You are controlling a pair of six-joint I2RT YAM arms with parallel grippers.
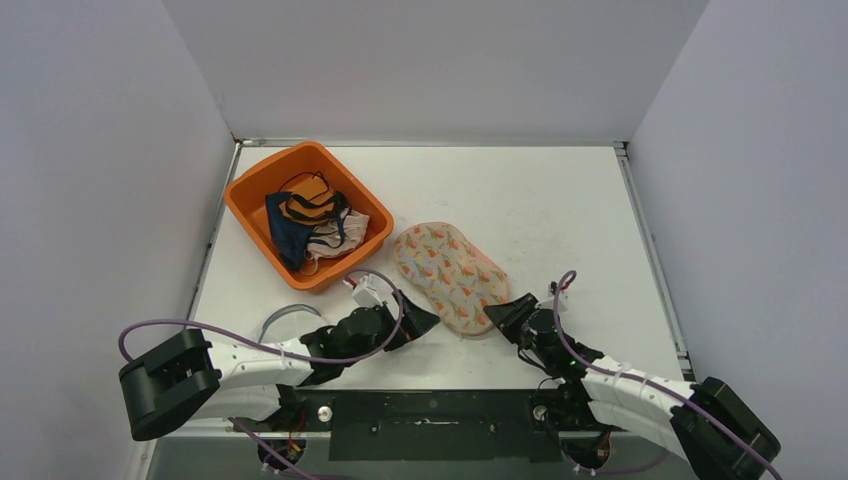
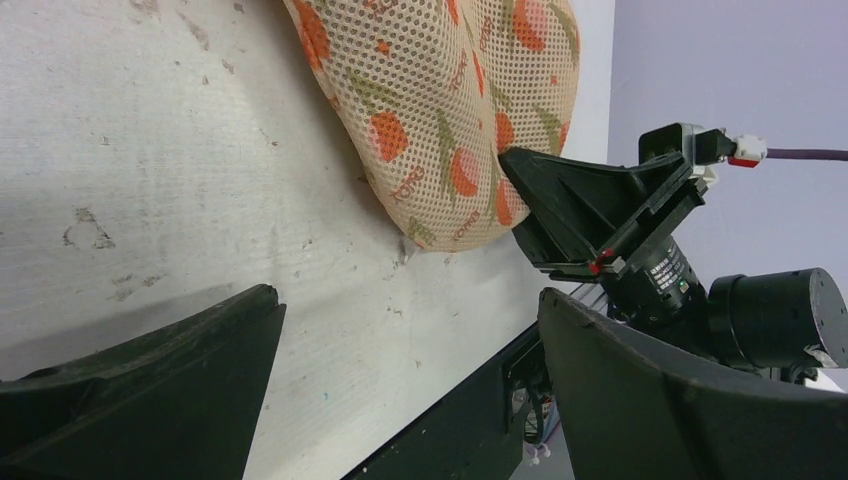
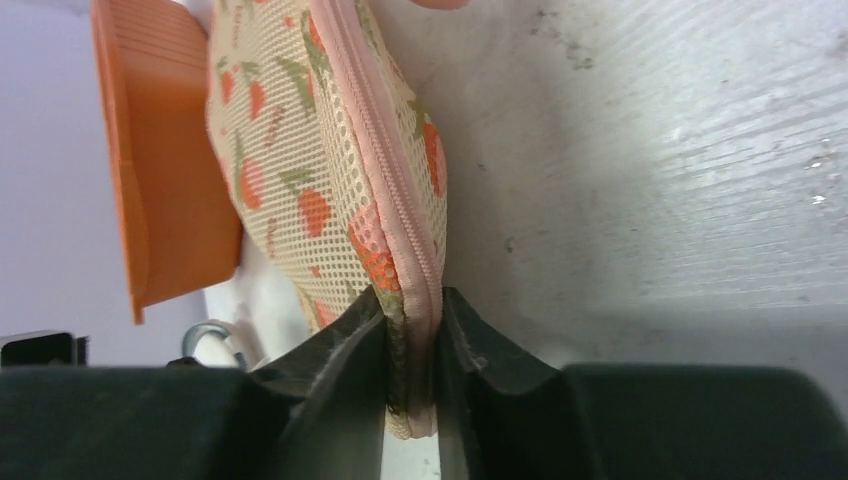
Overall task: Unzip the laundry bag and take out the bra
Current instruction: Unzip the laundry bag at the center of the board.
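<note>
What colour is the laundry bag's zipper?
Pale pink zipper, clearest in the right wrist view.

The left arm (image 1: 245, 362), white with black joints, lies low and reaches forward and to the right. Its black two-finger left gripper (image 1: 425, 322) has its fingers spread wide apart. The right arm (image 1: 640, 388), white and black too, lies low and reaches forward and to the left. Its black right gripper (image 3: 412, 300) pinches the edge of the cream mesh bag with orange prints (image 3: 330, 170). The two grippers point toward each other, near but apart.
</note>
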